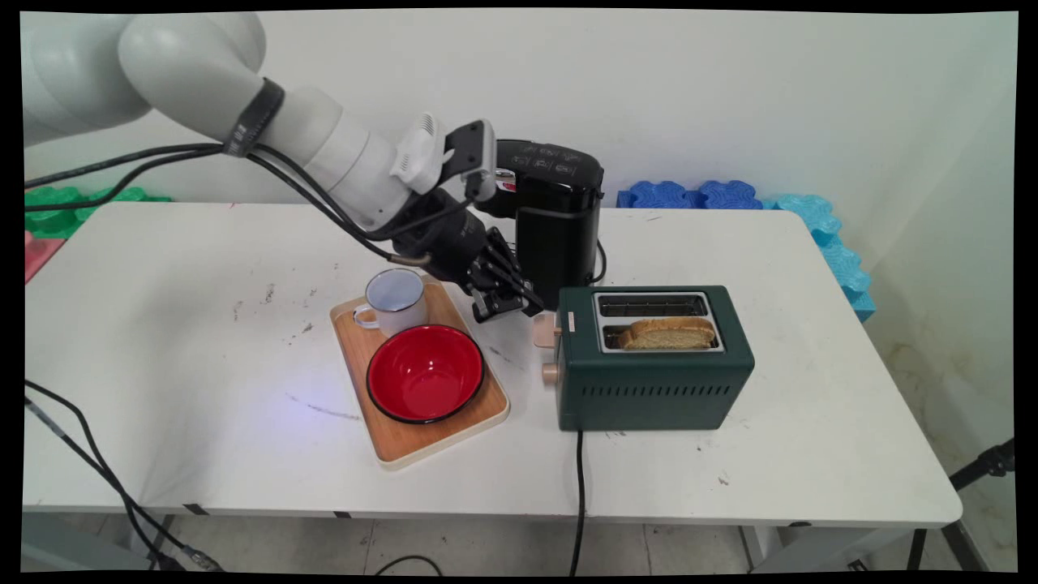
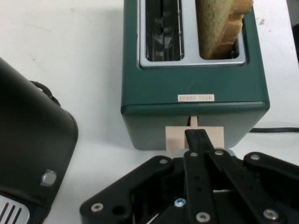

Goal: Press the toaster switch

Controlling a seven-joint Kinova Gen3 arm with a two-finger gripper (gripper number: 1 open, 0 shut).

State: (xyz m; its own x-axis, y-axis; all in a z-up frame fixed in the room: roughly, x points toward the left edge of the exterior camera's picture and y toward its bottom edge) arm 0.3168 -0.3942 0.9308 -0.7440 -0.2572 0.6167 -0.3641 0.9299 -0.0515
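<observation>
On the counter (image 1: 203, 365), at the left, a wooden tray (image 1: 405, 442) is carrying a white mug (image 1: 397, 300) and a red bowl (image 1: 426, 373). Just right of the mug, the hand (image 1: 507, 304) is hanging low, closed on nothing, its fingers pressed together. In the hand view, the hand (image 2: 201, 140) is pointing squarely at the middle of the pale lever (image 2: 175, 137) on the green toaster (image 2: 187, 70), seemingly touching it. The arm is reaching in from the upper left and sloping down to the right, passing in front of the black coffee machine (image 1: 555, 219). The toaster (image 1: 649, 381) is standing right of the tray, with a bread slice (image 1: 669, 332) sitting in its nearer slot.
</observation>
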